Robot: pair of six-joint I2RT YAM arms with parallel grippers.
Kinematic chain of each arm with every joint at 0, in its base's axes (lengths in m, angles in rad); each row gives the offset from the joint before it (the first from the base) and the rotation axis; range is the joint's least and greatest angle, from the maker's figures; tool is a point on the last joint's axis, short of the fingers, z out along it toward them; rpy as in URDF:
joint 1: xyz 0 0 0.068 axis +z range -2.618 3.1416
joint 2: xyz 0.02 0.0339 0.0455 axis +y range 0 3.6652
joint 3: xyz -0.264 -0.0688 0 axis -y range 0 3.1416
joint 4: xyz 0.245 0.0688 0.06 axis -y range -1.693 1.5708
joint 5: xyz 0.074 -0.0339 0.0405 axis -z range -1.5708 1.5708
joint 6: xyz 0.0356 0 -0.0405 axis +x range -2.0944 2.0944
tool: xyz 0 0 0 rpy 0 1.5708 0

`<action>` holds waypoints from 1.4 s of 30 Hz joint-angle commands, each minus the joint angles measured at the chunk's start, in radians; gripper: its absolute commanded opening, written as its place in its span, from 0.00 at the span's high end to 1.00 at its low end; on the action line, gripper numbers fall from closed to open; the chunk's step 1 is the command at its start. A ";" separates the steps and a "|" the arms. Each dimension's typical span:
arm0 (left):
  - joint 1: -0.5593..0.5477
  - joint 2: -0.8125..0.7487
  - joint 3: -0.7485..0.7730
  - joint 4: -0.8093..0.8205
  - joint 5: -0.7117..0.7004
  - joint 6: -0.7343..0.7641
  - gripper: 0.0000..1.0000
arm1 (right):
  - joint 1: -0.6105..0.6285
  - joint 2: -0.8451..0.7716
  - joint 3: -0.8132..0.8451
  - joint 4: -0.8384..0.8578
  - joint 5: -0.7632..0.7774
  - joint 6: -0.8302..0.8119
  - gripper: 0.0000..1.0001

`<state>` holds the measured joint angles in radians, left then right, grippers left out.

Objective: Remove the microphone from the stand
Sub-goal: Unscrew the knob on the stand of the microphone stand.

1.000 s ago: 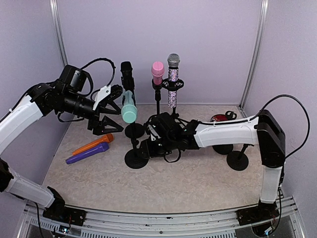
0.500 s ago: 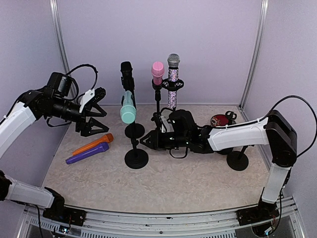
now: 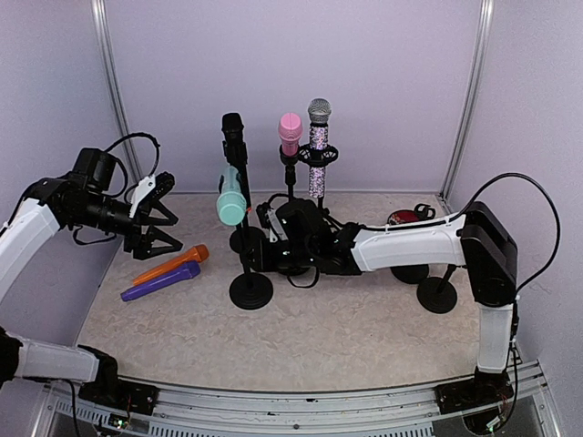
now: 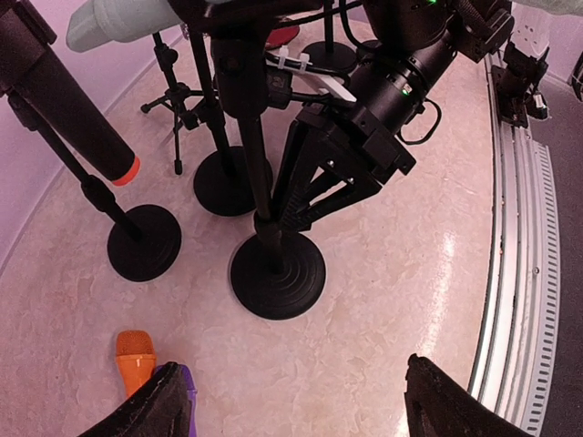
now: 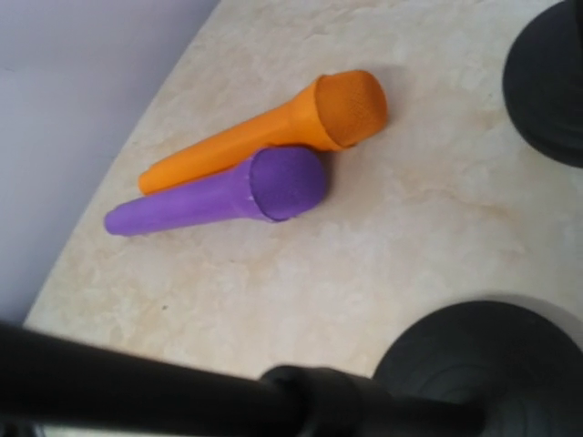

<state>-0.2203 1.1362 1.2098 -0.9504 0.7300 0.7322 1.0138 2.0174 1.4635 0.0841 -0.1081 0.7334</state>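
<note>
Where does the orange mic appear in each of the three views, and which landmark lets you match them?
Top external: left side, lying flat, the orange mic.
Left wrist: bottom left corner, only its head and upper handle show.
Right wrist: upper middle, lying slantwise.
Shared landmark: the purple mic lying alongside it, clear in the right wrist view and only a sliver in the left wrist view.

Table (image 3: 364, 337), orange microphone (image 3: 171, 264), purple microphone (image 3: 161, 281) (touching), stands (image 3: 250, 291)
</note>
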 commanded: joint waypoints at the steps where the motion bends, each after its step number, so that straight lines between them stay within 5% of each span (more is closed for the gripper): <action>1: 0.009 -0.015 -0.021 0.002 0.038 0.014 0.21 | 0.017 0.006 -0.006 -0.060 0.077 -0.030 0.77; 9: 0.010 -0.017 -0.061 0.046 0.043 -0.008 0.21 | 0.030 0.003 -0.015 -0.056 0.088 -0.042 0.94; 15: 0.007 -0.013 -0.087 0.071 0.049 -0.019 0.22 | 0.034 -0.056 -0.146 0.096 0.023 -0.018 0.73; 22: 0.008 -0.016 -0.091 0.082 0.046 -0.022 0.22 | 0.034 -0.057 -0.130 0.085 0.035 -0.012 0.88; 26: 0.008 -0.012 -0.096 0.091 0.044 -0.027 0.22 | 0.036 -0.061 -0.133 0.066 0.076 -0.023 1.00; 42: 0.001 0.002 -0.117 0.125 0.032 -0.037 0.22 | 0.108 -0.016 -0.031 -0.171 0.372 -0.209 1.00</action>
<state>-0.2153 1.1328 1.1084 -0.8501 0.7555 0.7033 1.1000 1.9808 1.4075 0.0231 0.1322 0.6022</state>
